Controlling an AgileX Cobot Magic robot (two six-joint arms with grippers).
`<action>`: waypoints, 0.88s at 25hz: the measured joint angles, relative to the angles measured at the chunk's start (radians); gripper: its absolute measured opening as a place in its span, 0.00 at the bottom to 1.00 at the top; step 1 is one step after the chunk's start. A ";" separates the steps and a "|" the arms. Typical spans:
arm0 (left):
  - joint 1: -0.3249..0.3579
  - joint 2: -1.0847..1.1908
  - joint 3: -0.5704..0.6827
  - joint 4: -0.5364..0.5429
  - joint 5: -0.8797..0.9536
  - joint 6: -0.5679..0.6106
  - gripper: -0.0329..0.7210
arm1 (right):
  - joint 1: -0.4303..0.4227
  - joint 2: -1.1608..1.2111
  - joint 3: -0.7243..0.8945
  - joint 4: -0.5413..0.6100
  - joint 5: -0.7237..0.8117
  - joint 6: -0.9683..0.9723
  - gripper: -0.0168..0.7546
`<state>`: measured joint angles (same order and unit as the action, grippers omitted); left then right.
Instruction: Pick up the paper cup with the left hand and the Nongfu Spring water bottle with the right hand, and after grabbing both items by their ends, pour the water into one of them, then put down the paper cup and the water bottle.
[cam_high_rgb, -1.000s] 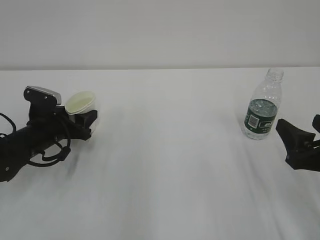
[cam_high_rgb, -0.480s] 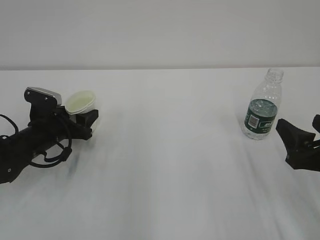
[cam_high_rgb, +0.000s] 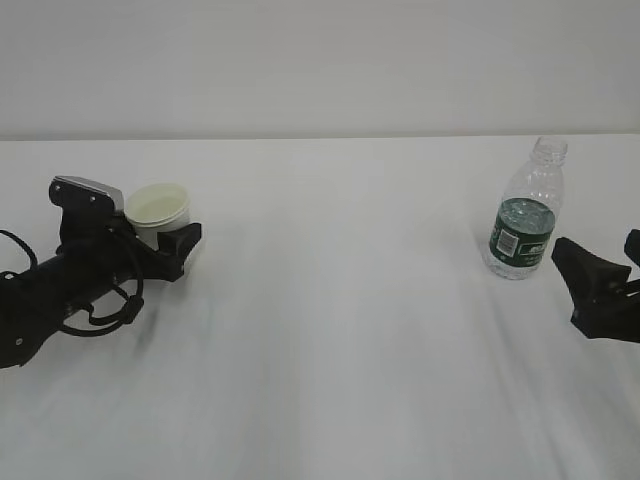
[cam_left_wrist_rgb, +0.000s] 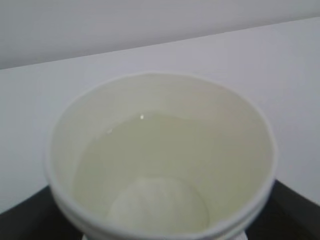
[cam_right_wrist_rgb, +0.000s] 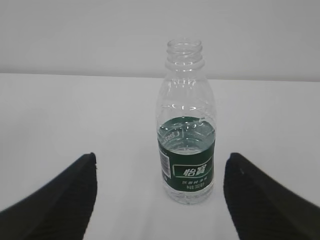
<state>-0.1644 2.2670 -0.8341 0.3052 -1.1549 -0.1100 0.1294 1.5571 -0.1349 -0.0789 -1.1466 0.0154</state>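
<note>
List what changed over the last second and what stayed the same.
The paper cup, tilted a second ago, has come upright on the table, water still inside. The left hand has eased its jaws wider around the cup, apparently letting go. The water bottle and the open right hand have not moved.

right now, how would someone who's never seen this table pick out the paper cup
Start at the white table and go to its left side, where the left hand lies low on the surface. The paper cup stands upright between its fingers, small and white with a rolled rim and pale cream-yellow inside. The only other container, the clear green-labelled bottle, is taller and far right.
</note>
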 joint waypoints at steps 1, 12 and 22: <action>0.000 0.000 0.000 0.010 0.000 0.000 0.89 | 0.000 0.000 0.000 0.000 0.000 0.002 0.79; 0.000 0.000 0.012 0.035 0.000 0.000 0.95 | 0.000 0.000 0.000 0.000 0.000 0.004 0.79; 0.000 -0.040 0.079 0.035 0.002 0.000 0.95 | 0.000 0.000 0.000 0.000 0.000 0.005 0.79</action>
<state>-0.1644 2.2272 -0.7550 0.3405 -1.1530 -0.1100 0.1294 1.5571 -0.1349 -0.0789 -1.1466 0.0206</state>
